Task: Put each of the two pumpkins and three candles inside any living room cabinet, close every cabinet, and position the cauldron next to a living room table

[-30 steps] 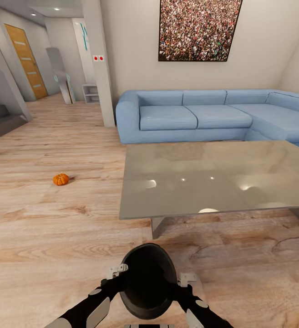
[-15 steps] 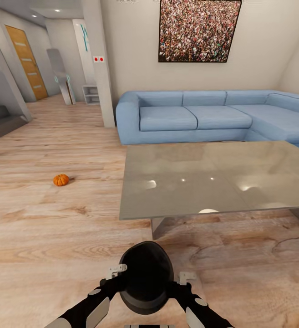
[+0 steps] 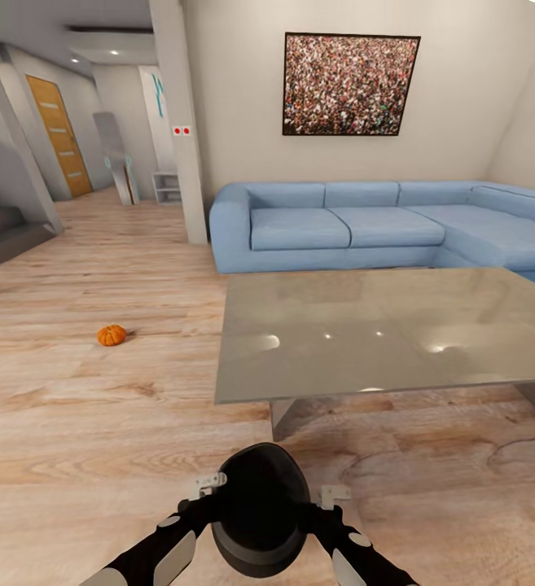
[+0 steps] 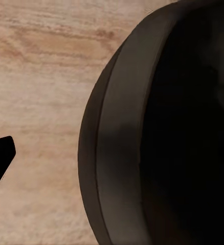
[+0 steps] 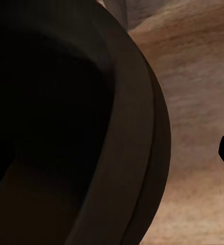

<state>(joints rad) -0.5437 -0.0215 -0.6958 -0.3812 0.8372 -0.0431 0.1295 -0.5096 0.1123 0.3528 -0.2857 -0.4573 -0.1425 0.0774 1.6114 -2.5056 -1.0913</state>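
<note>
Your black cauldron [image 3: 260,511] hides both gripper tips behind its bulging sides in the head view, so you cannot tell how either jaw stands. Both forearms run off the bottom edge. In the left wrist view the cauldron's rim [image 4: 112,168] is cut off at the frame edges, and its interior is too dark to read; likewise in the right wrist view. The blue sofa [image 3: 365,224] and the glass table [image 3: 381,334] run out of frame at the right.
</note>
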